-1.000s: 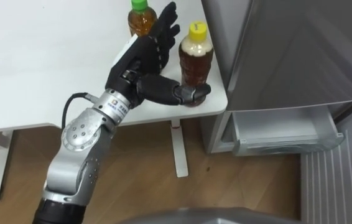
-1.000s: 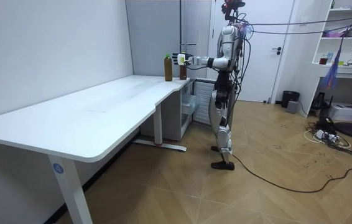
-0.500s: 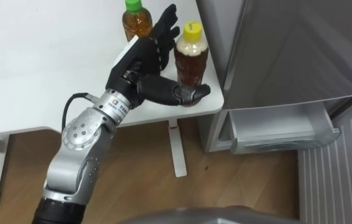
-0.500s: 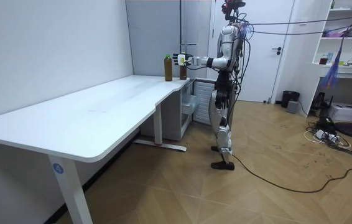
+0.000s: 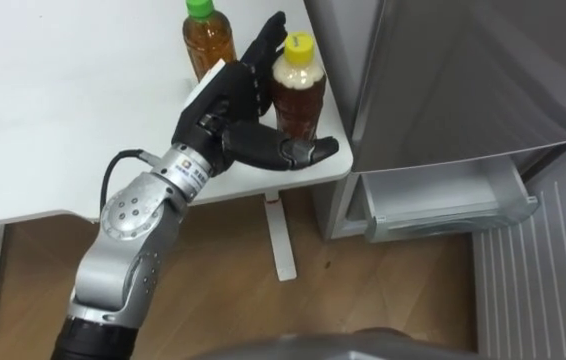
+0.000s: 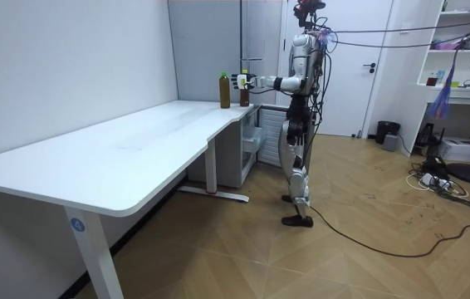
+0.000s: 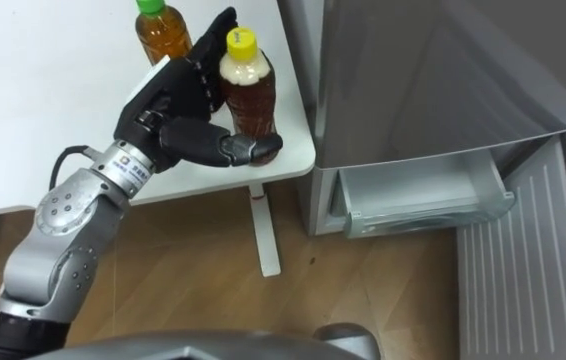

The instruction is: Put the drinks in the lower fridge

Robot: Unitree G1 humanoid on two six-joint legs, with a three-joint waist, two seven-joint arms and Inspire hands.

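Bracketing the yellow-capped bottle (image 5: 296, 95), the left hand (image 5: 227, 104) is held spread, fingers straight behind it and thumb across its front, evidently readied for a grasp. The bottle is stood on the table (image 5: 63, 120) corner; the open lower fridge drawer (image 5: 443, 200) is seen to its right, lower down.

- The table (image 5: 53, 130) is spreading across the left of the eye views, and the fridge (image 5: 463, 80) is standing just right of its corner.
- The near bottle (image 5: 294, 88) is standing upright on that corner, close to the edge by the fridge.
- The far bottle (image 5: 208, 40) is standing upright behind it and to its left, apart from it.
- The left hand (image 5: 233, 105) is hovering at the near bottle's left side, straight fingers rising beside it, thumb lying before its foot.
- The drawer (image 5: 443, 200) is sticking out open at the fridge's bottom, below table level.
- In the room view, the robot is standing at the table's far end.
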